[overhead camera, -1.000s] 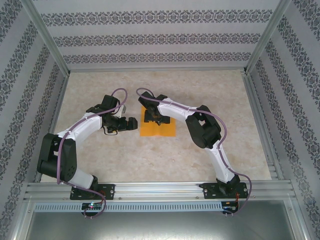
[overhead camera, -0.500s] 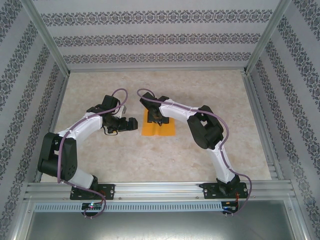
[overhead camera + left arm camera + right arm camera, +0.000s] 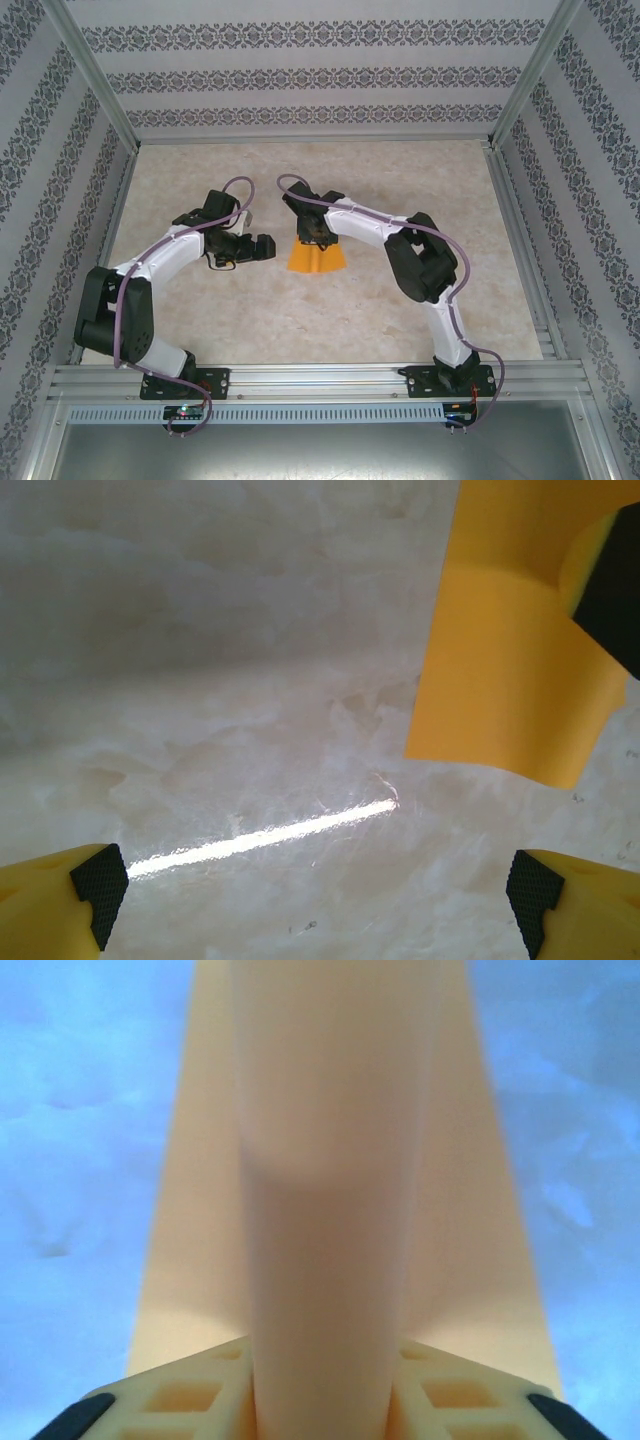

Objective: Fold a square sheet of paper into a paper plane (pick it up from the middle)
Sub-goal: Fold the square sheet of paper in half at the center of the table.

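The square sheet of paper (image 3: pixel 316 259) is orange-yellow and lies mid-table, its sides drawn in and its middle pushed up. My right gripper (image 3: pixel 316 238) comes down on its centre. In the right wrist view the paper (image 3: pixel 335 1160) rises as a tall ridge squeezed between my right gripper's (image 3: pixel 325 1400) yellow fingers (image 3: pixel 180 1400). My left gripper (image 3: pixel 268 246) hovers just left of the sheet, open and empty. In the left wrist view the left gripper (image 3: pixel 315 890) is over bare table, with the curled paper (image 3: pixel 505 670) at the upper right.
The marble-patterned table (image 3: pixel 300 330) is bounded by patterned walls and aluminium rails on three sides. Both arm bases sit on the near rail (image 3: pixel 320 378). A bright light streak (image 3: pixel 260 835) reflects off the table under the left gripper.
The right gripper's jaws have closed inward on the paper's middle, bunching it into a ridge. From above, the sheet's outline has become narrower. The left arm has stayed put.
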Robot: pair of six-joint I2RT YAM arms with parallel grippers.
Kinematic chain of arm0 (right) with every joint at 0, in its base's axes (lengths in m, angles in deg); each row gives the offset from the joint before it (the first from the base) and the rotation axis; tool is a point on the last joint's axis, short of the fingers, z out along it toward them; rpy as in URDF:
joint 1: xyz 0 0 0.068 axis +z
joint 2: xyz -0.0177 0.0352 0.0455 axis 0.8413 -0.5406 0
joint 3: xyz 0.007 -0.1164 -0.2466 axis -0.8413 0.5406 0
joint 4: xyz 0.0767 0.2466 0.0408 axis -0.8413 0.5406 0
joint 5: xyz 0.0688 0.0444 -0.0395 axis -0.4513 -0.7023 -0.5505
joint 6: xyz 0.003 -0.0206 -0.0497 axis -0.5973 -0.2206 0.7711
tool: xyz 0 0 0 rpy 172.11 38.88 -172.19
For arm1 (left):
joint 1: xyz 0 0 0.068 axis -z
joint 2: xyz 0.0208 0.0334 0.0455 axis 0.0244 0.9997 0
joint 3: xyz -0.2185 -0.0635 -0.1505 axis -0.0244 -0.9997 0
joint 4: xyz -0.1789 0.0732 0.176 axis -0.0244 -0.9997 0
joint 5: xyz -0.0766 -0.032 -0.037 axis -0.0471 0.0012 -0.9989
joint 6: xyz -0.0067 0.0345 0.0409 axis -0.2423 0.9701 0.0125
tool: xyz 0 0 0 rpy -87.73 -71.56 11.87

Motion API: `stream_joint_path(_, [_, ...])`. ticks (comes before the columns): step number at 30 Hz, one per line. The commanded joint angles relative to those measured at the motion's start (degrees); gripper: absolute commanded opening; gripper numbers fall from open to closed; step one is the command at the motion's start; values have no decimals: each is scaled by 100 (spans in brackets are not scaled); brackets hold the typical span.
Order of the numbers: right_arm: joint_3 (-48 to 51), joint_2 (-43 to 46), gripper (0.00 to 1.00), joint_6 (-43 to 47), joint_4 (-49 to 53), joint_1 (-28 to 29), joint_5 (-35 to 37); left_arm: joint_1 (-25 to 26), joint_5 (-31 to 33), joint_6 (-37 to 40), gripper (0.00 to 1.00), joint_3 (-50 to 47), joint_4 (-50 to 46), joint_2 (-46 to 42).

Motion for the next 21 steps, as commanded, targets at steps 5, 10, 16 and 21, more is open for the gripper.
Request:
stream_joint_path(5, [142,867,25,29,-161,27,-563,-17,-79,-16,100,353,-607,-778])
stream_joint_path(10, [351,1274,23,-59,-580,5,-1299,-82,-220,-29,100,637,-844,-1128])
stream_joint_path(16, [1091,1668,26,-432,-1655,-337,-3035,-111,-769,-249,100,826,-562,-1287])
stream_joint_path(21, [2121,1856,27,-788,-2829,-695,-3893,-102,-1262,-567,98,732,-38,-976])
